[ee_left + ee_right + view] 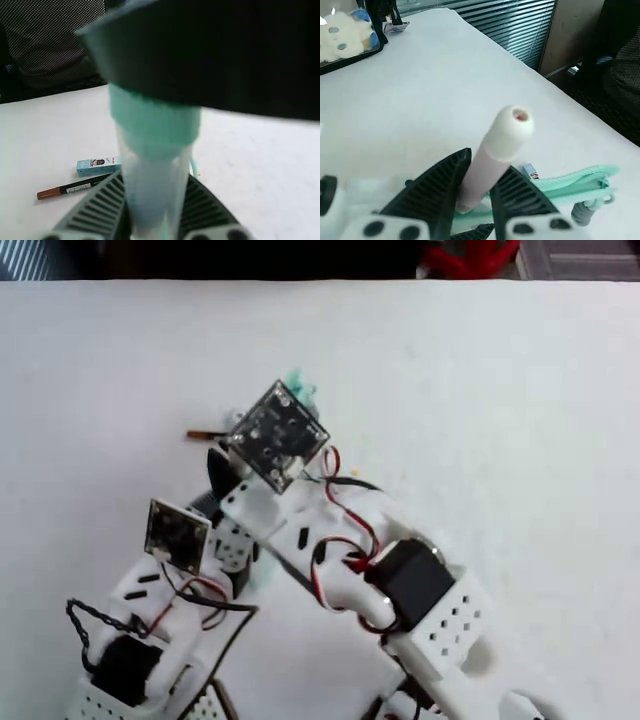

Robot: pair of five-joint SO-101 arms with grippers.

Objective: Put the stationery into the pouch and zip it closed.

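Well, a brown marker (pixel 70 189) and a small blue box (pixel 97 165) lay just beside each other on the tabletop (pixel 40 135). Next, the left hand (pixel 155 177) was clamped on the mint-edged pouch (pixel 155 125). Beyond it, the right hand (pixel 485 165) gripped a pink stick (pixel 507 130) near the pouch.

My white table (pixel 45 130) carries a brown-capped marker (pixel 75 188) lying flat near my left gripper (pixel 152 225), and a small blue box (pixel 97 165) just beyond the marker.
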